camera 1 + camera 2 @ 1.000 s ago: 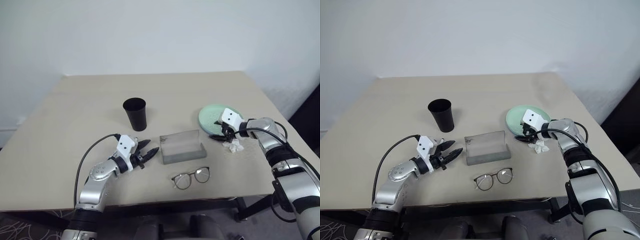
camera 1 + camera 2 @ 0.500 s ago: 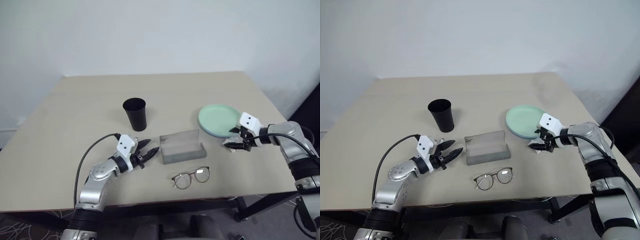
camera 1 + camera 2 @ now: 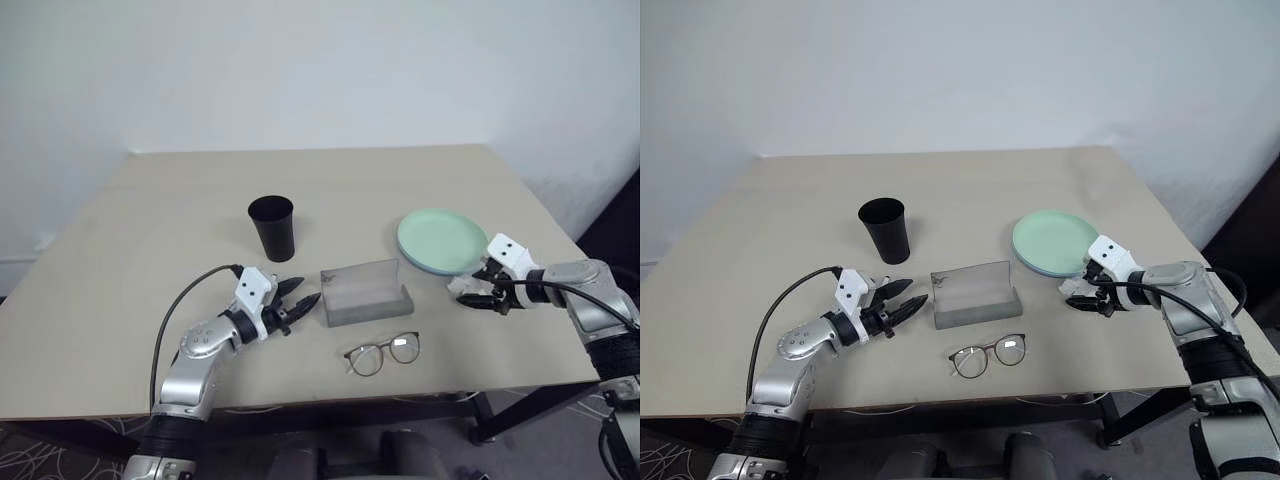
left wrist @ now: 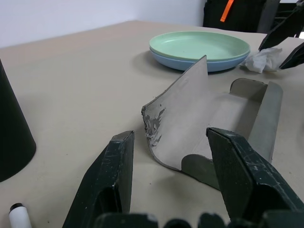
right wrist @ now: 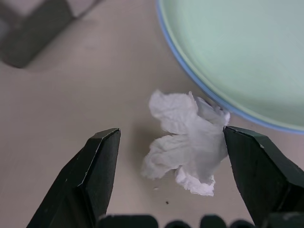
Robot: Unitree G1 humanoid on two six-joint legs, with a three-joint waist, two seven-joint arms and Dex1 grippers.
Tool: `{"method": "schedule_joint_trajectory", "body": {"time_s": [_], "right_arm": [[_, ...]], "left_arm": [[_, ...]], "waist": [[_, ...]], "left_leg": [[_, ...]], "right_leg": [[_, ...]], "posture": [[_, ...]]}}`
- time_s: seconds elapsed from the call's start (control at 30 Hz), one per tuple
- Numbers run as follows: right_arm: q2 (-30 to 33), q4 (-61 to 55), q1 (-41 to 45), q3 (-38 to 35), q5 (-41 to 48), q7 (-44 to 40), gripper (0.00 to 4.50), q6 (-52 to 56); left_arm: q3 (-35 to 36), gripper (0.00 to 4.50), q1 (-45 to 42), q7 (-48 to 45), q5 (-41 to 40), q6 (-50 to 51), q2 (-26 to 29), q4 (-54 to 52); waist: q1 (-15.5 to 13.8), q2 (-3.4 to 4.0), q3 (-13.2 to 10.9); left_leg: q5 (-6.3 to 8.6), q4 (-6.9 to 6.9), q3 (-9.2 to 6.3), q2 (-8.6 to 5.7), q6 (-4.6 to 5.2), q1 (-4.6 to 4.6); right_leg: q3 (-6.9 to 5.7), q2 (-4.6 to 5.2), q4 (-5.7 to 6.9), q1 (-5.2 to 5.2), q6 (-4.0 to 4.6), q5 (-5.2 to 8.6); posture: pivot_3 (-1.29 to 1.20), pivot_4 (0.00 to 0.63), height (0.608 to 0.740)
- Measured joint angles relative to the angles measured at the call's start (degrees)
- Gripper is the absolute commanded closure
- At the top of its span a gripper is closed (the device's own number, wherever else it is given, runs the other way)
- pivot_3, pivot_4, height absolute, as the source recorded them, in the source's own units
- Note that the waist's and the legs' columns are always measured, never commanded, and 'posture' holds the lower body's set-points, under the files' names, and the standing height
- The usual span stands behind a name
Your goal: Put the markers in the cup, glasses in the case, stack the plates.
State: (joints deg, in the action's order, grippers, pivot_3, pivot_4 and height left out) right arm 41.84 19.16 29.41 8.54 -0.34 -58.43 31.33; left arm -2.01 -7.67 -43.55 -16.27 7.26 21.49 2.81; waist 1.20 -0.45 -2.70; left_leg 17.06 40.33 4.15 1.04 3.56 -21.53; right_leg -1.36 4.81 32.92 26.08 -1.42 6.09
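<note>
Beside stacked glossy round plates [image 5: 247,52], right fingers [image 5: 99,175] spread around crumpled white tissue [image 5: 187,142]; left fingers [image 4: 232,171] spread.

— What's on my table?
— I see the black cup [image 3: 271,227] upright, the grey case [image 3: 366,293] open beside it, the glasses [image 3: 382,353] folded just in front.
— Plates?
— My green plate [image 3: 441,238] sits stacked on the blue plate [image 4: 207,65]. One marker [image 4: 19,216] lies near the cup.
</note>
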Motion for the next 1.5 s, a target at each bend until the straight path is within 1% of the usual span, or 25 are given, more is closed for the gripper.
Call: {"method": "schedule_joint_trajectory", "body": {"time_s": [0.07, 0.1, 0.2, 0.33, 0.37, 0.47, 0.63, 0.7, 0.77, 0.87, 1.0, 1.1, 1.2, 1.3, 1.5], "right_arm": [[-0.1, 1.4, 0.1, 0.5, -0.4, 0.9, 0.77, -0.4], [-0.1, 1.9, 0.3, 0.7, -0.4, 1.1, 1.14, -0.6], [-0.1, 2.6, 0.4, 1.1, -0.6, 1.2, 2.0, -1.3], [0.1, 2.5, 0.5, 1.3, -0.5, 0.9, 3.46, -2.0], [0.2, 2.5, 0.5, 1.3, -0.5, 0.8, 3.73, -2.0], [1.3, 1.4, 0.4, 1.3, -0.3, -0.4, 3.73, -3.2], [4.3, -2.8, 0.2, 0.2, 2.0, -5.1, 3.73, -6.5], [4.3, -3.8, 0.3, -0.9, 3.6, -5.9, 3.73, -8.6], [3.2, -3.2, 2.1, -1.5, 4.0, -4.9, 3.73, -10.2], [0.3, 2.0, 6.7, -1.8, 3.2, -1.0, 3.73, -13.6], [-4.5, 15.1, 13.2, -0.5, -0.8, 5.7, 3.73, -19.8], [-7.7, 24.8, 16.6, 0.7, -3.3, 9.9, 3.73, -24.2], [-9.4, 32.2, 19.2, 1.1, -4.4, 12.2, 3.73, -27.4], [-9.9, 37.8, 21.4, 1.1, -4.7, 12.1, 3.17, -29.7], [-10.9, 41.5, 21.9, 1.1, -4.9, 10.8, 1.19, -32.6]], "left_arm": [[0.0, 1.98, 0.0, 0.0, 0.0, 0.0, 0.0, 0.0], [0.0, 1.98, 0.0, 0.0, 0.0, 0.0, 0.0, 0.0], [0.0, 1.98, 0.0, 0.0, 0.0, -0.1, 0.0, 0.0], [0.0, 1.98, 0.0, 0.1, 0.0, -0.1, 0.0, 0.0], [0.0, 1.98, 0.0, 0.1, 0.0, -0.2, 0.0, 0.0], [0.0, 1.98, 0.1, 0.1, 0.0, -0.2, 0.0, 0.0], [0.0, 1.98, 0.2, 0.0, 0.0, -0.2, 0.0, 0.0], [0.0, 1.98, 0.3, 0.1, 0.0, -0.2, 0.0, 0.0], [0.0, 1.98, 0.3, 0.0, 0.0, -0.2, 0.1, 0.0], [0.0, 1.98, 0.3, 0.0, 0.0, -0.2, 0.1, 0.0], [0.2, 1.98, 0.2, 0.0, 0.0, -0.1, 0.3, 0.0], [0.1, 1.98, 0.2, -0.1, 0.0, 0.1, 0.4, -0.1], [0.1, 1.98, 0.2, 0.1, 0.0, 0.3, 0.6, -0.6], [0.3, 1.98, 0.7, 1.0, 0.0, 0.4, 0.6, -2.2], [0.4, 1.98, 4.1, 2.3, 0.0, 1.1, 0.6, -5.4]], "waist": [[0.0, 0.0, 0.0], [0.0, 0.0, 0.0], [0.0, 0.0, 0.0], [0.0, 0.0, 0.0], [0.0, 0.0, 0.0], [0.0, 0.0, 0.0], [0.0, 0.0, 0.0], [0.0, 0.0, 0.0], [0.1, 0.0, 0.0], [0.1, -0.02, 0.0], [0.1, -0.02, 0.0], [0.1, -0.01, 0.0], [0.1, 0.01, 0.0], [0.1, 0.02, 0.0], [0.2, 0.06, 0.0]], "left_leg": [[0.0, -0.01, -0.04, -0.04, 0.01, -0.03], [0.01, -0.01, -0.04, -0.04, 0.02, -0.04], [0.02, -0.02, -0.05, -0.05, 0.03, -0.04], [0.01, -0.01, -0.05, -0.05, 0.03, -0.03], [0.01, -0.01, -0.05, -0.05, 0.03, -0.03], [0.01, -0.01, -0.04, -0.05, 0.03, -0.02], [0.01, -0.01, -0.05, -0.05, 0.04, -0.01], [0.01, -0.01, -0.04, -0.04, 0.04, 0.0], [0.0, 0.0, 0.0, -0.04, 0.03, 0.01], [-0.04, 0.02, 0.05, -0.02, 0.07, 0.06], [-0.08, 0.01, 0.01, -0.03, 0.08, 0.07], [-0.07, -0.02, -0.03, -0.07, 0.09, 0.03], [-0.07, -0.11, -0.05, -0.15, 0.1, 0.02], [-0.07, -0.17, -0.08, -0.18, 0.12, 0.02], [-0.07, -0.24, -0.09, -0.17, 0.12, 0.05]], "right_leg": [[0.01, 0.0, -0.01, 0.0, 0.0, 0.0], [0.01, 0.0, -0.02, 0.0, 0.0, 0.0], [0.02, 0.0, -0.03, 0.0, 0.0, 0.0], [0.02, 0.0, -0.02, -0.01, 0.0, 0.0], [0.03, 0.0, -0.03, -0.01, 0.0, 0.0], [0.05, 0.0, -0.02, -0.01, -0.01, 0.0], [0.05, 0.0, -0.02, -0.01, -0.01, 0.0], [0.05, 0.0, -0.02, -0.02, -0.01, 0.0], [0.07, 0.0, -0.02, -0.02, -0.01, 0.0], [0.08, 0.0, -0.02, -0.06, -0.01, 0.0], [0.08, 0.0, -0.01, -0.11, -0.01, 0.0], [0.11, -0.01, -0.01, -0.1, 0.0, 0.0], [0.19, -0.01, -0.02, -0.08, 0.0, -0.01], [0.22, -0.01, -0.05, -0.08, -0.01, -0.01], [0.23, -0.02, -0.04, -0.08, -0.01, 0.0]], "posture": [[0.0, 0.0, 0.74], [0.0, 0.0, 0.74], [0.0, 0.0, 0.74], [0.0, 0.0, 0.74], [0.0, 0.0, 0.74], [0.0, 0.0, 0.74], [0.0, 0.0, 0.74], [0.0, 0.0, 0.74], [0.0, 0.0, 0.74], [0.0, 0.0, 0.74], [0.0, 0.0, 0.74], [0.0, 0.0, 0.74], [0.0, 0.0, 0.74], [0.0, 0.0, 0.74], [0.0, 0.0, 0.74]]}}
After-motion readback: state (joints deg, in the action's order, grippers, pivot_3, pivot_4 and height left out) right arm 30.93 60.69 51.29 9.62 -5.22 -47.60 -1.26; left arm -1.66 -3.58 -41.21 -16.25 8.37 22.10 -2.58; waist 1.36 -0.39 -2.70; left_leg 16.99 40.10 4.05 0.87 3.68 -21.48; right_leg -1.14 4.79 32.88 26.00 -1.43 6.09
